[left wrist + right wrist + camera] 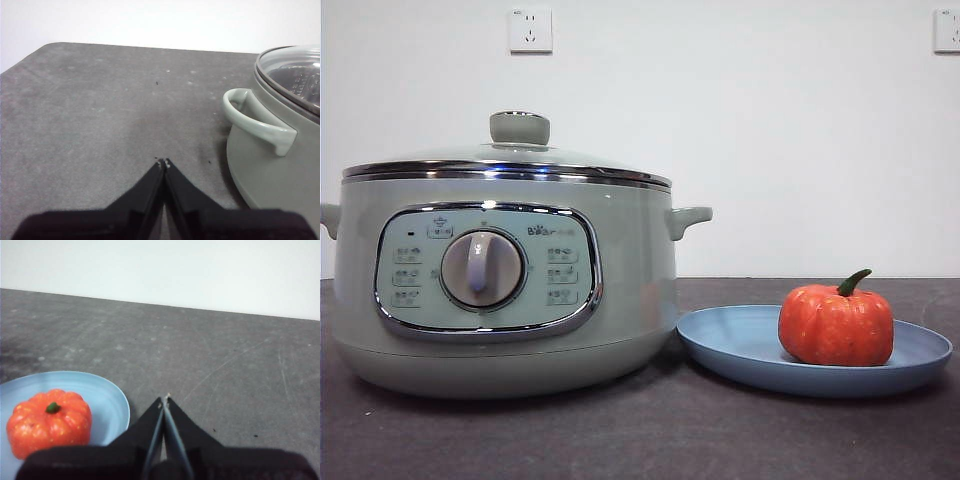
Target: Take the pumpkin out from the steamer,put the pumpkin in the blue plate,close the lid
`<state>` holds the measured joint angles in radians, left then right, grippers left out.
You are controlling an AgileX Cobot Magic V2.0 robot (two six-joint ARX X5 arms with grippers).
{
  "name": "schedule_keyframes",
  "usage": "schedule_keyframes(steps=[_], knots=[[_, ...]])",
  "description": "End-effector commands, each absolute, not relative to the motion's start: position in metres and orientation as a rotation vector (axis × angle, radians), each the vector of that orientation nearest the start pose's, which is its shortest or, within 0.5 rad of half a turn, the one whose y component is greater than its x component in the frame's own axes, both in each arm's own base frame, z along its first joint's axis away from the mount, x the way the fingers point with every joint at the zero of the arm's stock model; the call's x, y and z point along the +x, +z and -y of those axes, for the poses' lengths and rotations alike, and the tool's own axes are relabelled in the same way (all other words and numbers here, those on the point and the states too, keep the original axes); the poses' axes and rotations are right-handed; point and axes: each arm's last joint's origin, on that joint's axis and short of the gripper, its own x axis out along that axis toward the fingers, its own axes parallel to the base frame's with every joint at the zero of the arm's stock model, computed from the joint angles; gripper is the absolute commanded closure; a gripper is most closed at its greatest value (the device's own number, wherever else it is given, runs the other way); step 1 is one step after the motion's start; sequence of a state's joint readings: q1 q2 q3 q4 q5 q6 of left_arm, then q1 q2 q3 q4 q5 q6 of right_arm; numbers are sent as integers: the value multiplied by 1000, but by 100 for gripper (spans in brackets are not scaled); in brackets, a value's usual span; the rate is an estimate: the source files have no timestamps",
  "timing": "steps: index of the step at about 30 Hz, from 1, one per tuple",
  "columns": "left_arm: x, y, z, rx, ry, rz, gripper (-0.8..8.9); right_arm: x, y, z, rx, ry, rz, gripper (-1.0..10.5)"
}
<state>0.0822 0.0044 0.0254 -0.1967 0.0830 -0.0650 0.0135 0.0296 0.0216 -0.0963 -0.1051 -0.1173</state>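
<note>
The orange-red pumpkin (836, 326) with a green stem sits upright in the blue plate (740, 345), to the right of the sage-green steamer (500, 270). The glass lid (510, 158) with its green knob rests shut on the steamer. My left gripper (164, 162) is shut and empty, above the bare table beside the steamer's side handle (252, 120). My right gripper (164, 400) is shut and empty, just beside the blue plate (107, 397) with the pumpkin (49, 422) in it. Neither gripper shows in the front view.
A dark grey table top (650, 440) carries everything. A white wall stands behind it with two sockets (530, 30). The steamer's control panel with a round dial (482, 268) faces front.
</note>
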Motion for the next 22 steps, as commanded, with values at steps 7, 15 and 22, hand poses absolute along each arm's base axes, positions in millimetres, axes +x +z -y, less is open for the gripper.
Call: schedule_keyframes(steps=[7,15,22], knots=[[95,148,-6,-91,10,-187,817,96,149,-4,-64,121,-171,946],[95,148,-6,-91,10,-187,817,97,147,-4,120,100,-210,946],[95,148,-6,-91,10,-187,817,97,147,-4,120,100,-210,946]])
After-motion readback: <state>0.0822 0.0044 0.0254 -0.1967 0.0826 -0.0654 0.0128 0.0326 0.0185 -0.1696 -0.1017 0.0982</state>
